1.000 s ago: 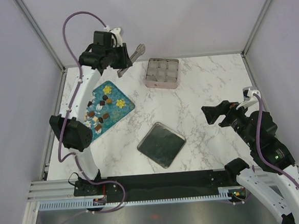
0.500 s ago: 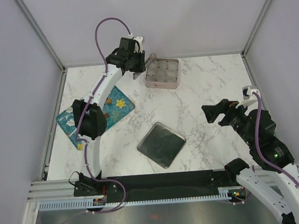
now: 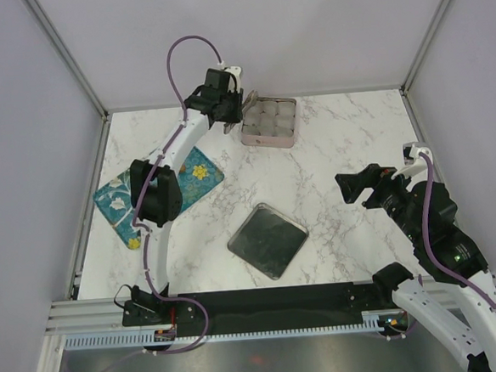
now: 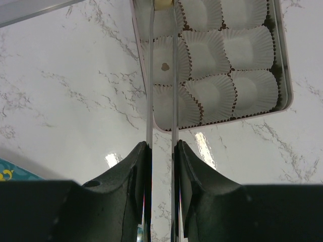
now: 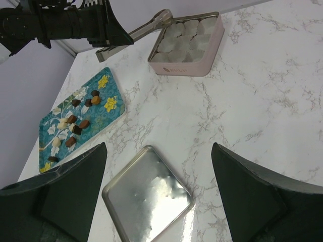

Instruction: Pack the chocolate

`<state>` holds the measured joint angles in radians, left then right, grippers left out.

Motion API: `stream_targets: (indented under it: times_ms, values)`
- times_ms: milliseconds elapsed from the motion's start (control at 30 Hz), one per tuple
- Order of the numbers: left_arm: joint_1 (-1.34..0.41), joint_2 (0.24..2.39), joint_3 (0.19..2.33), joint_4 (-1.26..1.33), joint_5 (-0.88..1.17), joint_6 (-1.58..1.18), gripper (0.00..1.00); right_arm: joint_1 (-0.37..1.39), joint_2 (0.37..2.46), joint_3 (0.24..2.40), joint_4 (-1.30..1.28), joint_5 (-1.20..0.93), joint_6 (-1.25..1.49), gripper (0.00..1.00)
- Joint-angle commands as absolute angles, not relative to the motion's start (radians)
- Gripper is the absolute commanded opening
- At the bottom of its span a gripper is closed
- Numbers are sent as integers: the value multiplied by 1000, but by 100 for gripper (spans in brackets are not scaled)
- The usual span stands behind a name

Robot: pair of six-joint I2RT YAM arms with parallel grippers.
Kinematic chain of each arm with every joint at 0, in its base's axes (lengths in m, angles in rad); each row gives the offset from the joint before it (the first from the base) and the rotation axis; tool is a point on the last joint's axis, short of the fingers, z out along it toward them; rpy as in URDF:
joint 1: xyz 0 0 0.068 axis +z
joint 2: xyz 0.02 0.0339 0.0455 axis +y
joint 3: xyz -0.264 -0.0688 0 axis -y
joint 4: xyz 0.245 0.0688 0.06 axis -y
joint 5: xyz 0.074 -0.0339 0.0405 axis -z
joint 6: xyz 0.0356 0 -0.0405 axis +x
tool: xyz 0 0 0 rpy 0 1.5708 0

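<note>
I judge that I am at the placing step. My left claw is closed narrow around the tongs and holds them over the square tin at the far side of the desk. Between the tong tips there is a small tan thing, probably one piece, but it is cut by the frame edge and I cannot be sure. The rest of the chocolate lies on the blue flowered tray, well apart from the tin. The paper cups look empty, except for a brown crumb in one. The right claw is wide open above the bare desk to the right of the lid and holds nothing. The next move calls for lowering the tips into one cup and then loosening the squeeze gently.
</note>
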<state>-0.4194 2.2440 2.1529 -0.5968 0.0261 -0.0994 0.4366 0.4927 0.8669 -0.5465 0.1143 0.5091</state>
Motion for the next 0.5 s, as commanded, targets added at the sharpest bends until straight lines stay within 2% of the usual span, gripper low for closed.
stream_targets:
  times_ms: [0, 333, 467]
  values:
    - [-423, 2253, 2161, -534, 3, -51, 34, 442, 497, 897, -534, 137, 508, 93]
    - [-426, 2289, 2164, -520, 3, -44, 35, 442, 503, 900, -534, 149, 508, 93]
    - [-428, 2289, 2163, -520, 3, -38, 38, 442, 505, 902, -534, 150, 506, 93]
